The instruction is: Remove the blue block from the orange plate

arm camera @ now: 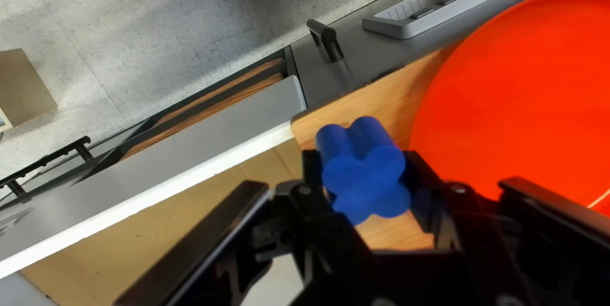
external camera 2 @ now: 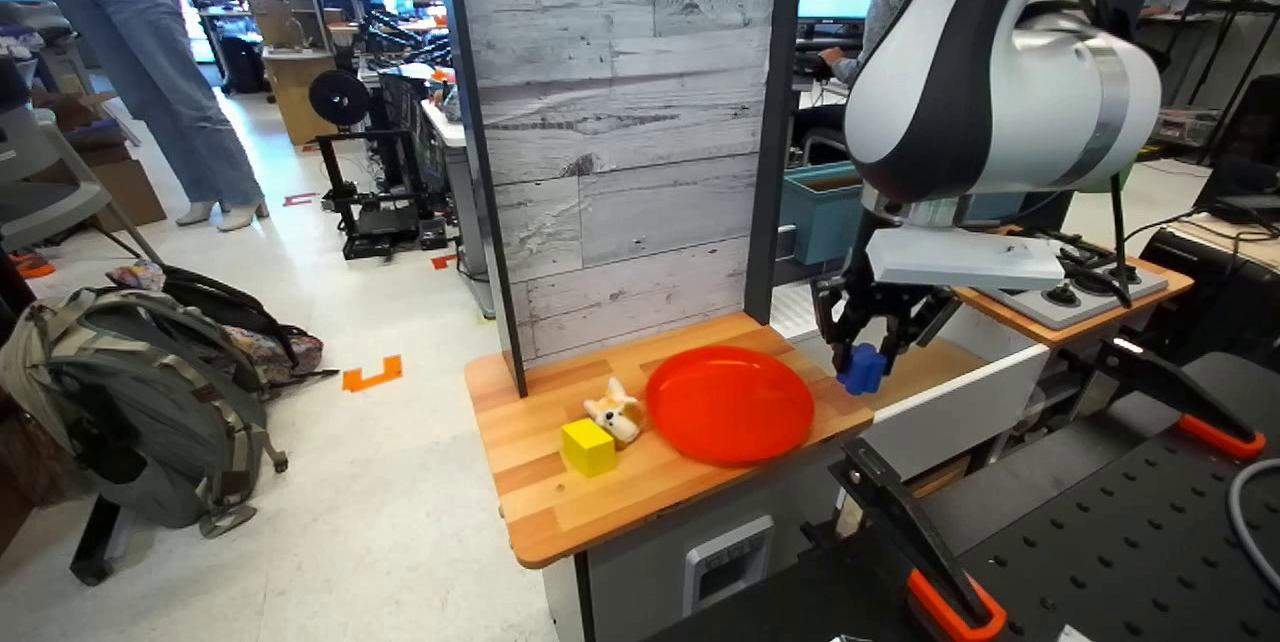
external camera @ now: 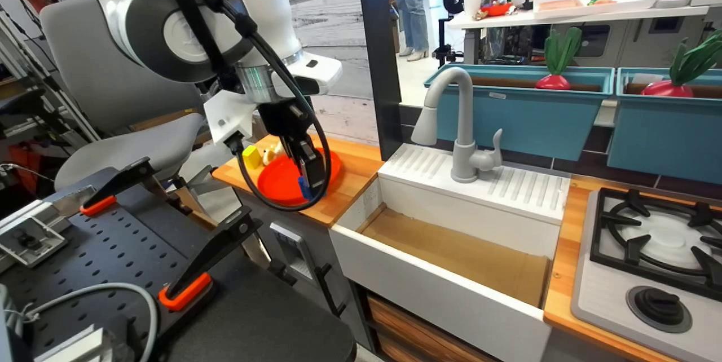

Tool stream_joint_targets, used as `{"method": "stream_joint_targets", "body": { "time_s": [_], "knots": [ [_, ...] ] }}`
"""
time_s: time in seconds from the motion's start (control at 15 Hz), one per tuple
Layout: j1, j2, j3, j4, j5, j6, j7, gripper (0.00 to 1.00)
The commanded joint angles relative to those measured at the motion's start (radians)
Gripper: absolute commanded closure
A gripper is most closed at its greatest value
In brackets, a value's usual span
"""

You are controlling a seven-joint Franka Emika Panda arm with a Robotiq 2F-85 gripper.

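One blue block hangs in the grasp of a robot arm's gripper, its jaws closed on the piece with a finger on either side, at a wooden countertop. The block, its lobed face turned to the wrist view, is held in the air near the countertop edge that meets the sink, off the orange plate. In the wrist view it shows against the strip of wood between plate and sink. The plate sits toward the sink end, its rim just inside the front edge, above a gray cabinet. A small toy dog lies beside it, and a yellow block stands next to the toy, nearer the outer edge, between the front and rear corners away from the sink. A whitewashed wood panel rises along the rear edge. Over the sink bends a gray faucet; beyond the basin, a stovetop with a black knob sits on a second stretch of wood. Behind the sink, two teal planters each bear a red vegetable topped in green. In both exterior views, black clamps with orange ends line the edge of a perforated black table. In an exterior view, a person in jeans stands in the background while a backpack rests on the pale floor.
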Motion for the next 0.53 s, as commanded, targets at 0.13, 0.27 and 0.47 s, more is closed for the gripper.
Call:
{"method": "stream_joint_targets", "body": {
  "time_s": [0.13, 0.27, 0.47],
  "knots": [
    [0.001, 0.056, -0.014, 0.058, 0.035, -0.019, -0.022, 0.8],
    [0.002, 0.072, -0.016, 0.073, 0.034, -0.026, -0.021, 0.8],
    [0.004, 0.099, -0.016, 0.102, 0.034, -0.036, -0.02, 0.8]
  ]
}}
